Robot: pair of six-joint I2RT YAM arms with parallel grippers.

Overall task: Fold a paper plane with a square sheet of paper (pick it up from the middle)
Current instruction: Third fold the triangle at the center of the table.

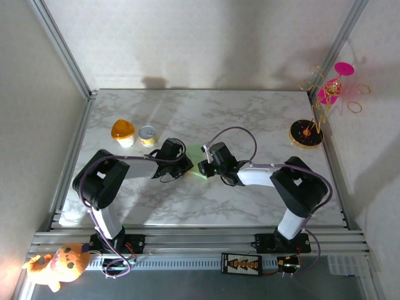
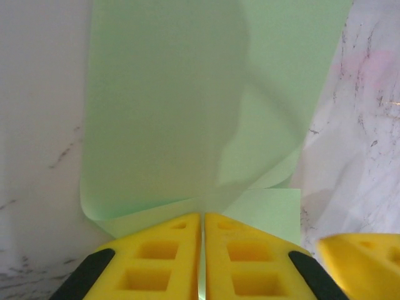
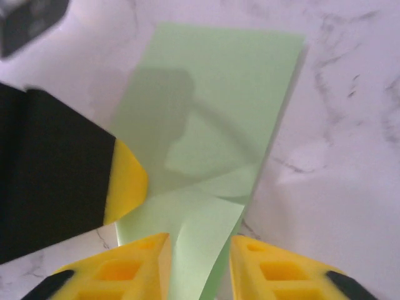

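Pinching a folded edge of the green paper [image 2: 162,112], the left gripper [image 2: 203,220] is all but closed w/ the sheet thin btwn its fingers. Right gripper [image 3: 199,245] stands part open, a strip of paper btwn its fingers, seemingly unclamped. Paper lies partly folded at table [image 1: 262,119] ctr; orange-lidded cup [image 1: 123,132] and tin [image 1: 147,135] approx 10 o'clock from it.

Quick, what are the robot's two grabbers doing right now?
Left gripper: shut, pinching the green paper.
Right gripper: open, with the paper loose between its jaws.
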